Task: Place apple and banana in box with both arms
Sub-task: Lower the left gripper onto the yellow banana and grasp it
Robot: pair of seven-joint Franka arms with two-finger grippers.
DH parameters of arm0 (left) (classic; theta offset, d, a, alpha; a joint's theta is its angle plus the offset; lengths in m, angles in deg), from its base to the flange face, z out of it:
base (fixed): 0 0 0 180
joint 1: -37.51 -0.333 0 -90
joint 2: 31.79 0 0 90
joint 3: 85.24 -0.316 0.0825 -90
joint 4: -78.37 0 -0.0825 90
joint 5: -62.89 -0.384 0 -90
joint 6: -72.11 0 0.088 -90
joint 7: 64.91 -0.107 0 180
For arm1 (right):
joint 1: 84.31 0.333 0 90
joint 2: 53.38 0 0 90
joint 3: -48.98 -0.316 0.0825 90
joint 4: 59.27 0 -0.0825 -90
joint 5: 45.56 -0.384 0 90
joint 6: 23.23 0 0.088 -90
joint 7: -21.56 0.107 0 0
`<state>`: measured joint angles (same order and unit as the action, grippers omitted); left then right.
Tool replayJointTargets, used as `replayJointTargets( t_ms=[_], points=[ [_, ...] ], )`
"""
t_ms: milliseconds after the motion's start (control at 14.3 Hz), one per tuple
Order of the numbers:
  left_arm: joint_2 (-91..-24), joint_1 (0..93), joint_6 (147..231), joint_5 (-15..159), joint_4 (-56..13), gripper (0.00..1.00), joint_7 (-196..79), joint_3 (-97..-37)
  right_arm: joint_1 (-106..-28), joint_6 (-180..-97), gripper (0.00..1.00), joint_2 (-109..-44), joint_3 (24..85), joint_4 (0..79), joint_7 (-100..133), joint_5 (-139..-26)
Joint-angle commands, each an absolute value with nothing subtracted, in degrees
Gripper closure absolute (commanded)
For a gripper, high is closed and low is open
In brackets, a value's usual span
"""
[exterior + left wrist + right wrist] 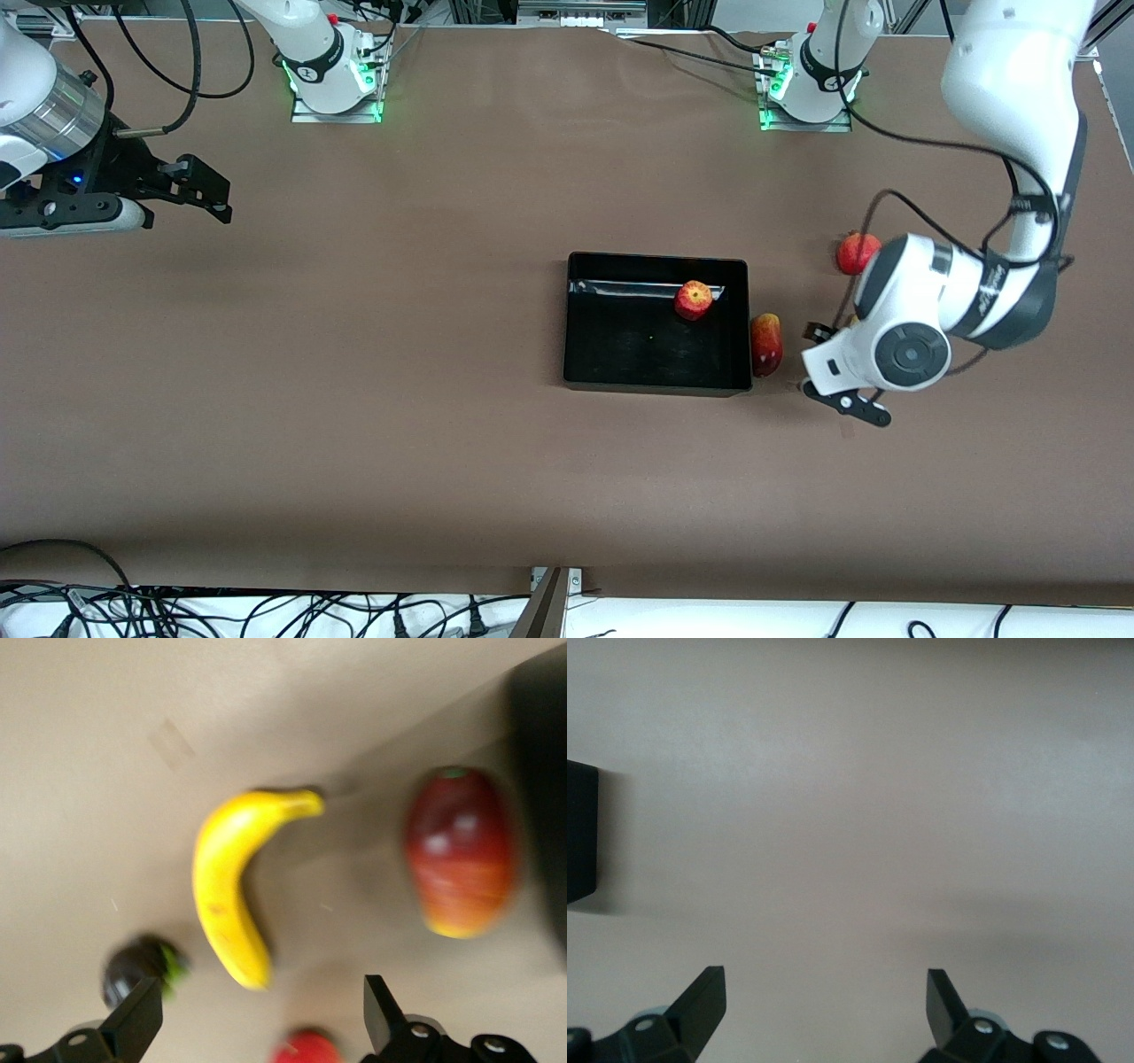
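The apple (694,299) lies in the black box (620,354), by the wall farthest from the front camera. The banana (229,886) lies on the table beside the box toward the left arm's end. It shows only in the left wrist view; in the front view the left arm hides it. My left gripper (833,372) (257,1019) is open and empty, well above the table, still coming to the banana. My right gripper (190,190) (824,1001) is open and empty, waiting over bare table at the right arm's end.
An elongated red-yellow fruit (766,344) (461,850) lies against the box's outer wall, beside the banana. A plain red round fruit (856,252) (306,1047) lies farther from the front camera. A small dark thing with a green spot (142,966) lies by the banana. The box's corner (580,833) shows in the right wrist view.
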<state>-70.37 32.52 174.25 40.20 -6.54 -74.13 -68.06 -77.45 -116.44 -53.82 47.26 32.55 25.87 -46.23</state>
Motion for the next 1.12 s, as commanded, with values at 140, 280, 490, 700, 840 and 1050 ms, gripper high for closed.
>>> replayJointTargets(
  t_ms=[140, 280, 490, 700, 840, 1050],
  points=[
    [-71.4, 28.1, 188.5, 34.1, -17.2, 0.0, -80.9, -67.5, -78.2, -115.5, 0.0, -53.5, 46.7, 32.0, 26.0, -46.3],
    [-71.3, 27.4, 189.6, 33.7, -18.8, 0.48, -81.0, -67.5, -78.2, -115.5, 0.0, -53.6, 46.7, 32.0, 26.0, -46.3],
    [-71.7, 26.2, 189.9, 33.7, -18.9, 0.84, -82.5, -67.4, -78.2, -115.5, 0.0, -53.6, 46.7, 32.0, 26.1, -46.3],
    [-71.3, 26.3, 187.8, 34.3, -18.1, 0.98, -82.2, -67.2, -78.2, -115.5, 0.0, -53.5, 46.7, 32.0, 26.1, -46.3],
    [-70.0, 27.1, 178.4, 35.7, -13.2, 1.0, -81.4, -66.0, -78.2, -115.6, 0.0, -53.6, 46.7, 31.9, 26.2, -46.4],
    [-69.8, 29.0, 165.9, 44.7, -3.3, 0.97, -81.2, -64.2, -78.2, -115.6, 0.0, -53.5, 46.7, 32.0, 26.2, -46.4]
  ],
)
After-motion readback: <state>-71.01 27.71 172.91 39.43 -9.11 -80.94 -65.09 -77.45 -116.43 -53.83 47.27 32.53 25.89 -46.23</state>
